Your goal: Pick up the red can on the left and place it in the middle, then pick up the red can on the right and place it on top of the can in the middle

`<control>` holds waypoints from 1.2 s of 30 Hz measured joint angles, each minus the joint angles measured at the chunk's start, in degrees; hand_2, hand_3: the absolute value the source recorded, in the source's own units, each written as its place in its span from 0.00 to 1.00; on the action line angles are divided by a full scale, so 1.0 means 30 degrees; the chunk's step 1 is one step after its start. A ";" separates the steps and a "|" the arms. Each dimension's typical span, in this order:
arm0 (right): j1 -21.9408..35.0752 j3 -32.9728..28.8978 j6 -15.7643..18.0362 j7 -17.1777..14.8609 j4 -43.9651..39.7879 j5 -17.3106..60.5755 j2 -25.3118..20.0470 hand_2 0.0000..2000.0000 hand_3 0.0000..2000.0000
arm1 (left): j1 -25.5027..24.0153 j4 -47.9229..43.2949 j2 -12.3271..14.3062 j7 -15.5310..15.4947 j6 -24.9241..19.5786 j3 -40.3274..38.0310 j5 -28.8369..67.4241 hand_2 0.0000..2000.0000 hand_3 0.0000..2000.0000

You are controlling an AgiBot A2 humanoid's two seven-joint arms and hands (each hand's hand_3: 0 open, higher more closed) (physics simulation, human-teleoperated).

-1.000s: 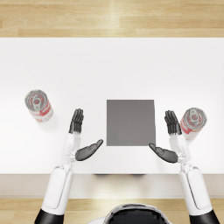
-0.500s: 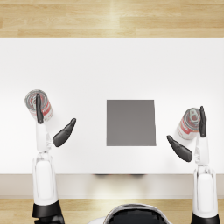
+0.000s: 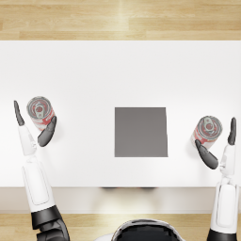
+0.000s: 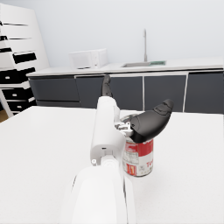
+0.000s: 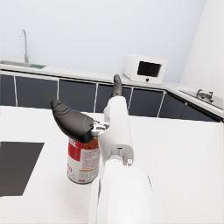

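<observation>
Left hand (image 3: 31,128), right hand (image 3: 220,147): fingers apart

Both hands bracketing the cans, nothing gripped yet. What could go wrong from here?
1. The left hand has fingers on both sides of the left can, apparently not closed; lifting now may tip it.
2. The right hand flanks the right can too; moving both at once could crowd the grey mat.
3. The cans are narrow, so an off-centre stack may topple.

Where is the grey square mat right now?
In the head view the grey mat lies flat at the middle of the white table, between the left red can and the right red can.
</observation>
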 measured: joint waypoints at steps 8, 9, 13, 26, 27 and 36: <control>0.0095 0.0406 0.0000 0.0000 -0.3241 0.0001 -0.0229 0.00 0.00 | 0.1017 0.4303 0.0127 0.0000 0.0000 0.0270 0.0003 0.00 0.00; 0.0220 0.0559 0.0000 0.0000 -0.3689 0.0001 -0.0257 0.00 0.00 | 0.1122 0.4804 0.0145 0.0000 0.0000 0.0298 0.0002 0.00 0.00; 0.0701 0.1159 0.0000 0.0000 -0.5049 0.0002 -0.0390 0.00 0.00 | 0.1537 0.6523 0.0224 0.0000 0.0000 0.0489 0.0002 0.00 0.00; 0.1644 0.1543 -0.0230 0.0005 -0.7909 0.0005 -0.0752 0.00 0.00 | 0.4916 1.2930 0.0290 0.0000 0.0000 0.0977 -0.0001 0.00 0.00; 0.1720 0.1562 -0.0235 0.0005 -0.8097 0.0004 -0.0778 0.00 0.00 | 0.5132 1.3245 0.0295 0.0000 0.0000 0.0989 -0.0001 0.00 0.00; 0.2798 0.1773 -0.0131 0.0004 -1.0014 0.0004 -0.1030 0.68 0.16 | 0.6512 1.5358 0.0332 -0.0022 -0.0260 0.0992 -0.0010 0.68 0.16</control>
